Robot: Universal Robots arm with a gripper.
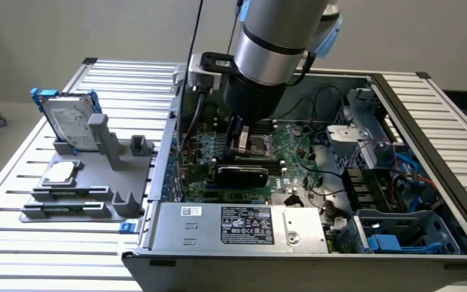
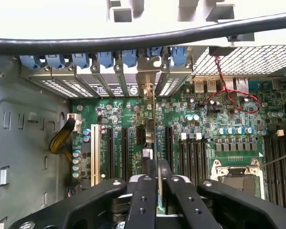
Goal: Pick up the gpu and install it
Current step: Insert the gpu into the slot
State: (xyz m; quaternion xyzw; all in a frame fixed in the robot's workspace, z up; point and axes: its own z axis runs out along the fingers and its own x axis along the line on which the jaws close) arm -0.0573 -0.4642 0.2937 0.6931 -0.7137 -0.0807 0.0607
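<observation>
The gpu (image 1: pixel 242 175) stands on edge in a motherboard slot inside the open computer case (image 1: pixel 428 152), its black rounded cover facing the case's front. In the wrist view the gpu (image 2: pixel 152 124) appears edge-on as a thin line running from its silver bracket at the rear slot covers down to my fingers (image 2: pixel 143 200). My gripper (image 1: pixel 242 153) hangs straight above the card. In the wrist view the gripper (image 2: pixel 158 186) has both black fingers drawn in against the card's top edge, shut on it.
A grey fixture (image 1: pixel 95 182) on the slatted table at the exterior view's left holds a hard drive in a blue frame (image 1: pixel 70 121), a CPU chip (image 1: pixel 61 173) and memory sticks (image 1: pixel 63 210). The power supply (image 1: pixel 242 225), the CPU socket (image 2: pixel 236 174) and a black cable (image 2: pixel 133 40) lie close by.
</observation>
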